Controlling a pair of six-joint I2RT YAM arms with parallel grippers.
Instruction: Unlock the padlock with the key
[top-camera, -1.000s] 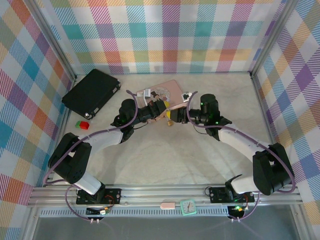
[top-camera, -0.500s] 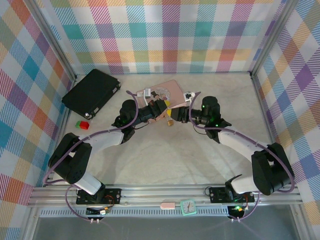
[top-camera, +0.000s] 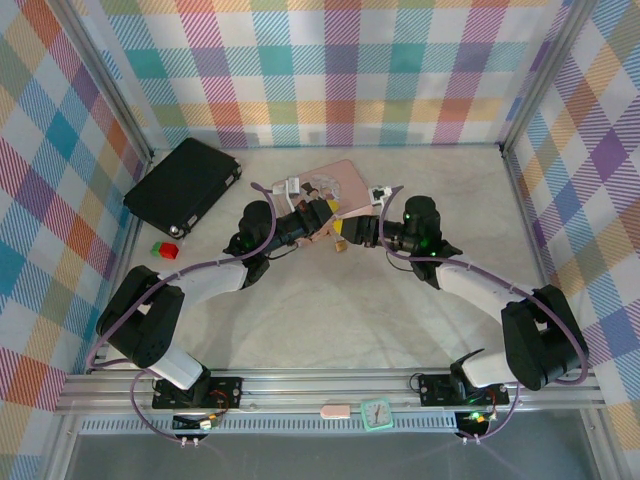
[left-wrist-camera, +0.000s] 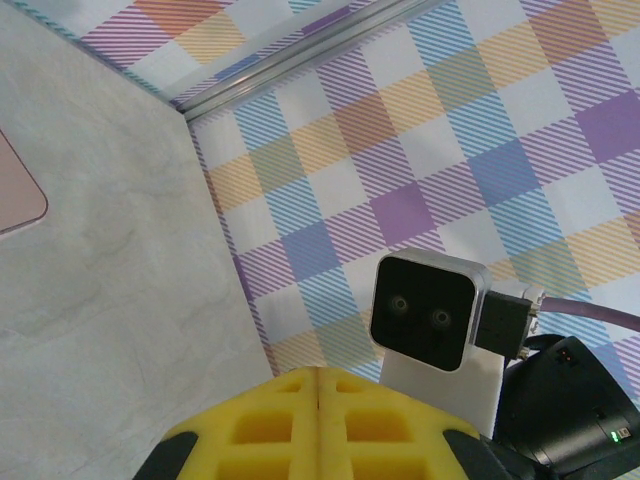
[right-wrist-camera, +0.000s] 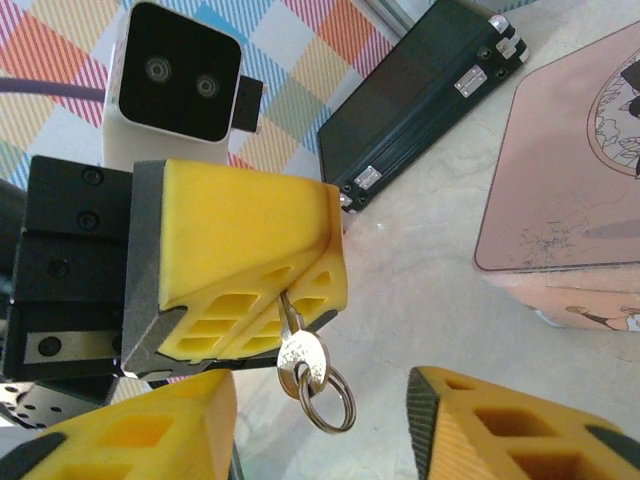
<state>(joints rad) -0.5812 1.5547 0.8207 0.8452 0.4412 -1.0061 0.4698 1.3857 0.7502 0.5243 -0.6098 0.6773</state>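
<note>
Opened a little since a second ago, the right fingers (right-wrist-camera: 480, 430) stand wide and empty near the left fingers (right-wrist-camera: 240, 240), which pinch the key (right-wrist-camera: 302, 362) by its blade, head and ring (right-wrist-camera: 335, 405) dangling at 6 o'clock. Light, stiff and slippery, it is likely to swivel; best taken by the round head.

Bright, even light falls from above, so the pale table (top-camera: 330, 300) carries only soft, faint shadows beneath the arms (top-camera: 205, 283), and the walls (top-camera: 330, 70) splay outward toward the edges of the top view. In the right wrist view the key (right-wrist-camera: 303, 362) and the pink tin (right-wrist-camera: 560, 170) stand sharp, with small glints on the metal, while the yellow pads (right-wrist-camera: 500, 435) at the bottom edge look slightly soft.
</note>
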